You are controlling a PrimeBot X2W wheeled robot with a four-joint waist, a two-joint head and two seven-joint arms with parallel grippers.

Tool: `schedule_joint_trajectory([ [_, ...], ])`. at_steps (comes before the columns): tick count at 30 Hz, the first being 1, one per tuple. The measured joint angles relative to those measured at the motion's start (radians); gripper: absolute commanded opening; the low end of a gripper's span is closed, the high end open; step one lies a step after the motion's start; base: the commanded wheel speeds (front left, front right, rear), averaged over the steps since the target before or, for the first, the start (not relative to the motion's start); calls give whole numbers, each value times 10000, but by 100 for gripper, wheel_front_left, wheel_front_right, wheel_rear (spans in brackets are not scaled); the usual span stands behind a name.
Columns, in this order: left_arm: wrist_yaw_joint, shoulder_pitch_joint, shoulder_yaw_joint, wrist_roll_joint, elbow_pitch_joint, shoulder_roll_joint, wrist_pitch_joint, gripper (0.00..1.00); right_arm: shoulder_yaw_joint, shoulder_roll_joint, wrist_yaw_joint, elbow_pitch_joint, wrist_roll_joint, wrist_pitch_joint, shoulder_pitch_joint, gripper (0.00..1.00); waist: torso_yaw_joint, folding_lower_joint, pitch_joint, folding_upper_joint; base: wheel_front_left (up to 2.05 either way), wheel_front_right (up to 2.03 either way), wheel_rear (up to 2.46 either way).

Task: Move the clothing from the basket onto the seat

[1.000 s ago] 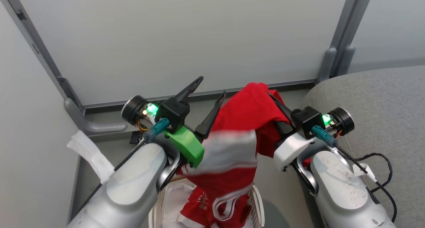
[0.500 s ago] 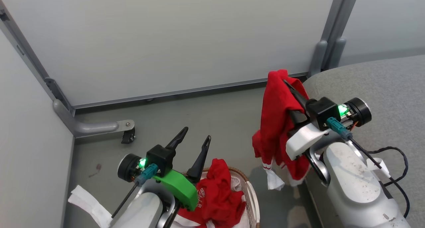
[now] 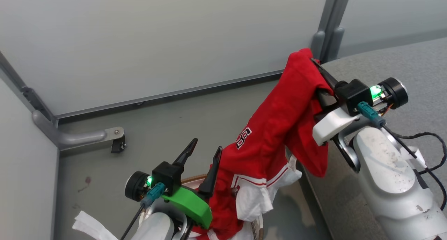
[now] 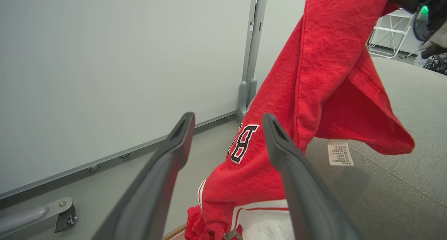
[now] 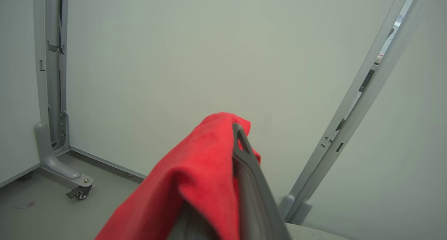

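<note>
Head view. Nearest, at 6 o'clock, the left gripper [image 3: 206, 144] stands with fingers spread, empty, over the basket [image 3: 192, 179]. From there the clothing [image 3: 279, 128], a red jersey with white trim, stretches up toward 1 o'clock, where the right gripper [image 3: 315, 63] is pinched tight on a bunched fold. Farther, at 3 o'clock, lies the seat [image 3: 401, 65]. The cloth looks light, limp and draping; a gathered fold gives the surest hold, though the hanging tail may snag the rim.
</note>
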Motion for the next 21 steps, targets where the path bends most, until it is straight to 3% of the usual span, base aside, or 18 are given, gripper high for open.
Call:
schedule_joint_trajectory([
  [11,-10,-43,-207,155,-353,-163,2,100,-159,-1026,0,-6,50,0,-1058,0,-1339,0,394,0,0,0,0],
  [21,-10,-590,-491,263,-464,-186,2,100,-113,-1398,2,403,253,0,-1724,0,-2291,0,1209,0,0,0,0],
])
